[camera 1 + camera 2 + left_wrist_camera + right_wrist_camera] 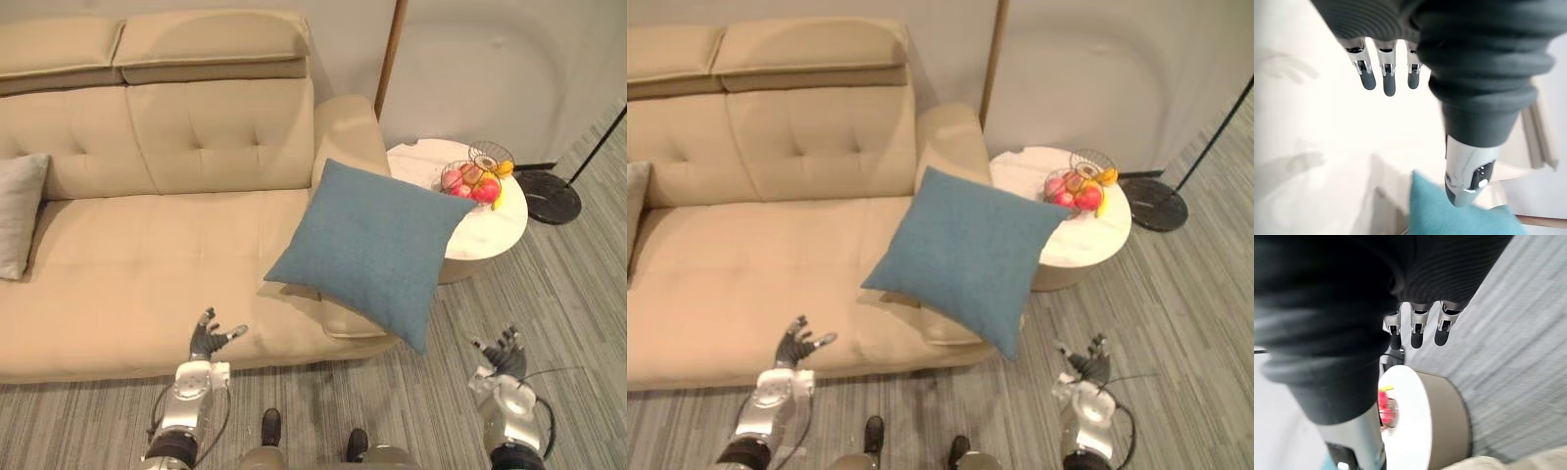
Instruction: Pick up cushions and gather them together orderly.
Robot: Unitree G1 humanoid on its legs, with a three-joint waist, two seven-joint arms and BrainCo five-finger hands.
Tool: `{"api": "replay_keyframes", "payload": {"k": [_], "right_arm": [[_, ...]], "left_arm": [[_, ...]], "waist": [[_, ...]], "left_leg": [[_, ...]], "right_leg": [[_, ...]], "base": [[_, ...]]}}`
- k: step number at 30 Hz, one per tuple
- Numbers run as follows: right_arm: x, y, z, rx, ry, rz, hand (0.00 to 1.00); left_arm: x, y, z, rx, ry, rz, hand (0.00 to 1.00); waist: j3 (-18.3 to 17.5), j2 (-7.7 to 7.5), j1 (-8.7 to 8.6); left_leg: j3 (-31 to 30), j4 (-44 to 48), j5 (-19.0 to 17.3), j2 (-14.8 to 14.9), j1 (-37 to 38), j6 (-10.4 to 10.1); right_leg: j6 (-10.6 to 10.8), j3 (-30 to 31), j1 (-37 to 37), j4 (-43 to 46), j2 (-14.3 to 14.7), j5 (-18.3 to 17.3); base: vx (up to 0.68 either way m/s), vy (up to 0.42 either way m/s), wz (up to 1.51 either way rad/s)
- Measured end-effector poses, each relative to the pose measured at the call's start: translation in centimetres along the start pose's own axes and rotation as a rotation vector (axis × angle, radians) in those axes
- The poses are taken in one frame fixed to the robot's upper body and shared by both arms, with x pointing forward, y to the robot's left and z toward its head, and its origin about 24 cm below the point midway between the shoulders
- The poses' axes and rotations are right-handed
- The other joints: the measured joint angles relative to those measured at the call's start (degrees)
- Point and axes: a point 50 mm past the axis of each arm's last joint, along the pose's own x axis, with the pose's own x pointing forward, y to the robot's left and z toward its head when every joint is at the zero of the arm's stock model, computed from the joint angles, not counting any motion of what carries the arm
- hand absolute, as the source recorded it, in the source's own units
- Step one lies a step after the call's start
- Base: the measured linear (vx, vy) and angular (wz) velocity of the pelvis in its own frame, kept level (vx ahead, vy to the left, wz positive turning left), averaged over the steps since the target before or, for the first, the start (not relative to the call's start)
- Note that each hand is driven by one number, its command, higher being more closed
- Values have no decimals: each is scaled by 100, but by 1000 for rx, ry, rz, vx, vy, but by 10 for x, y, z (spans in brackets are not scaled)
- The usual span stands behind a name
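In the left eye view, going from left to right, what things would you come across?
grey cushion → left hand → blue cushion → fruit basket → black lamp base

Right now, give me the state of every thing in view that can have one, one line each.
Blue square fabric cushion: tilted at the beige sofa's right end, lower corner overhanging the seat edge, not held.
Grey fabric cushion: upright at the sofa's left end, not held.
Wire fruit basket: upright on the round white side table, holding fruit.
Left hand: open, empty.
Right hand: open, empty.
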Motion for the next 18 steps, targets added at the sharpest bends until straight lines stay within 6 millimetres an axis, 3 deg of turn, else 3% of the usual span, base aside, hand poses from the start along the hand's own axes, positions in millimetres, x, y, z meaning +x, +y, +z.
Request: {"api": "replay_keyframes", "payload": {"k": [4, 7, 10, 13, 18], "right_arm": [[6, 10, 12, 11, -33, 27, 0], [13, 29, 26, 34, -67, 83, 0], [31, 66, 68, 81, -152, 170, 0], [34, 102, 105, 140, -234, 258, 0], [31, 128, 132, 191, -284, 316, 0]], "left_arm": [[12, -2, 29, -22, -102, 1, 0], [21, -3, 50, 2, -161, -13, 0], [46, -18, 110, 26, -301, -45, 0], [57, -36, 157, 19, -398, -85, 0], [61, -55, 205, 22, -495, -130, 0]], "waist": [[53, 83, 3], [131, 156, 15], [336, 205, 109], [501, 213, 232], [631, 198, 262]], "left_leg": [[17, -4, 15, -53, -14, 13], [34, -7, 53, -46, -88, 33], [126, -4, 368, -7, -635, 25], [264, -3, 480, 51, -1010, 9], [450, -5, 577, 49, -1421, 67]], "right_leg": [[44, 32, 25, -111, -20, 82], [26, 63, -51, -125, -21, 139], [-45, 109, -674, 42, -1, 293], [-63, 227, -1282, 417, 26, 302], [-67, 379, -1961, 811, -21, 298]], "base": [[-23, 19, -2], [-25, 8, -3], [-110, -3, -6], [-149, -22, -21], [-99, 5, -15]]}}
